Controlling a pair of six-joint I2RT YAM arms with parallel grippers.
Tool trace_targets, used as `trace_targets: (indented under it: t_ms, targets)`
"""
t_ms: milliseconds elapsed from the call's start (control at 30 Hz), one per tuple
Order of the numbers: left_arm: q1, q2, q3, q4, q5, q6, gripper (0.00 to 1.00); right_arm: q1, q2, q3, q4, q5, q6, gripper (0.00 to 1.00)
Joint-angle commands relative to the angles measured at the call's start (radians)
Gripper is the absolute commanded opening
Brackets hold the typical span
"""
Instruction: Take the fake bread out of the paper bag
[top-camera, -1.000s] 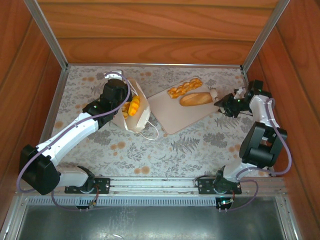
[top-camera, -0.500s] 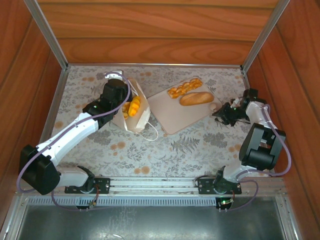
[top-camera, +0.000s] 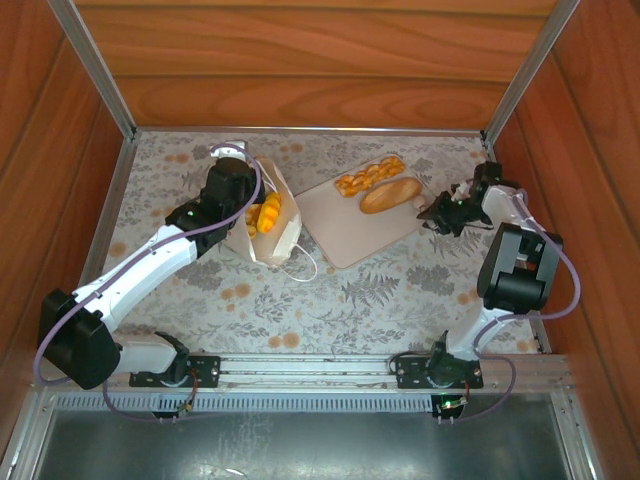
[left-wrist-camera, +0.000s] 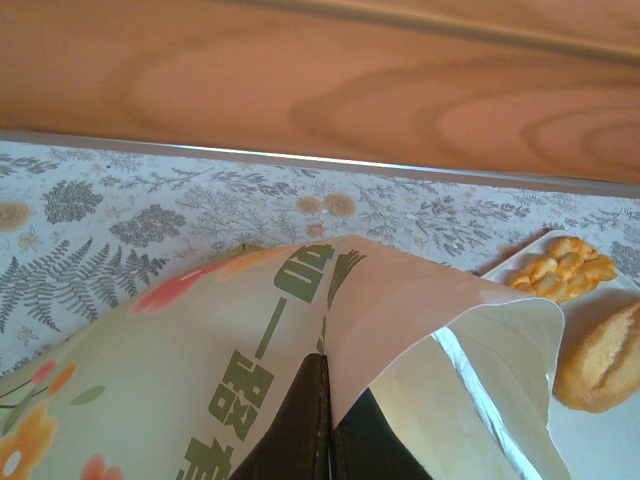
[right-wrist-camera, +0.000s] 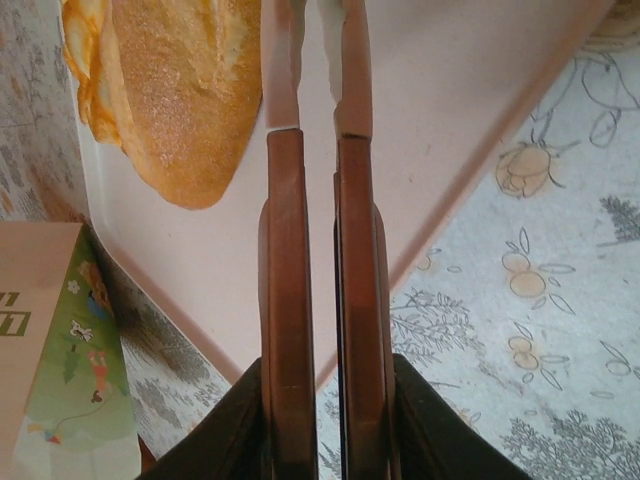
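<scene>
Over the last second my right gripper (right-wrist-camera: 320, 40) has narrowed its fingers until only a slit is left between them. It carries nothing, and has come down lower at the right corner of the beige tray (top-camera: 345, 235). Nothing else has moved except the long bun, which has turned a little: the braided loaf (top-camera: 370, 177) and the long bun (top-camera: 392, 195) lie side by side on the tray as they did a second ago. My left gripper (left-wrist-camera: 327, 375) is clamped as before on a fold of the paper bag (top-camera: 272, 235) at its mouth. I read that as one delivery finished, with my right arm free for the next piece. The task is only partly done, because yellow-orange pastries (top-camera: 266, 212) show inside the bag's open mouth, bright and glossy, packed too close for me to count. The bag stands upright on the desk just left of the tray, white with green lettering and a flowered print, its cord handle trailing toward me. From my right wrist the long bun looks golden and grainy, with a paler split along its top, resting just beside my fingers.
</scene>
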Motion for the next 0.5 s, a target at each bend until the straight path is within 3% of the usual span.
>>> trace_targets:
  t_ms: [0, 233, 467]
  targets:
    - [0.006, -0.015, -0.008, 0.039, 0.003, -0.009, 0.00, 0.016, 0.025, 0.047, 0.014, -0.031, 0.008, 0.30]
    - [0.006, -0.019, -0.007, 0.037, 0.002, -0.008, 0.00, 0.040, 0.037, 0.048, 0.024, -0.038, 0.020, 0.30]
    - [0.007, -0.025, -0.016, 0.036, -0.004, -0.009, 0.00, 0.046, -0.035, -0.059, 0.048, -0.057, 0.028, 0.30]
